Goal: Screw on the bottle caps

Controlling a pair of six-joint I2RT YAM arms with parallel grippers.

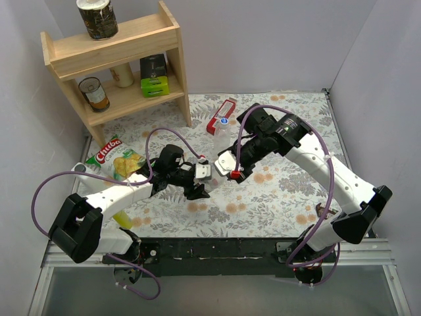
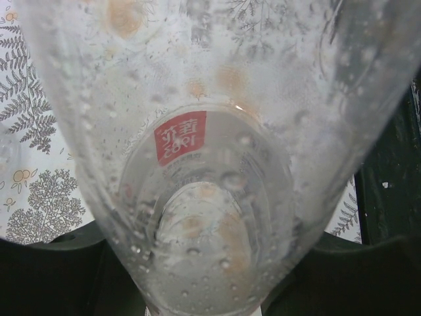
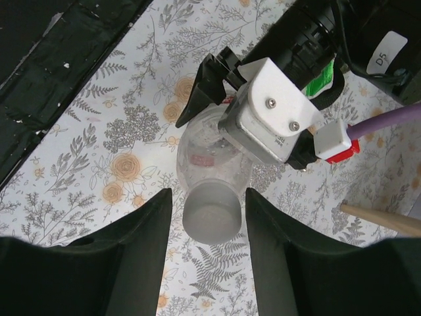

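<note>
While left tool [image 1: 197, 183] clamps bottle [image 2: 210, 164], right tool [image 3: 208, 197] stands open astride cap [image 3: 210, 214]: close squarely, align axes, turn gently, lest threads cross.

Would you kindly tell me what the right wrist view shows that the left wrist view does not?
Only the right wrist view shows the pale cap at the mouth of the bottle, with the right gripper open around it and the left gripper clamping the bottle. Only the left wrist view shows droplets on the bottle's wall and white print on its red label. Both show the clear bottle and the floral tablecloth.
</note>
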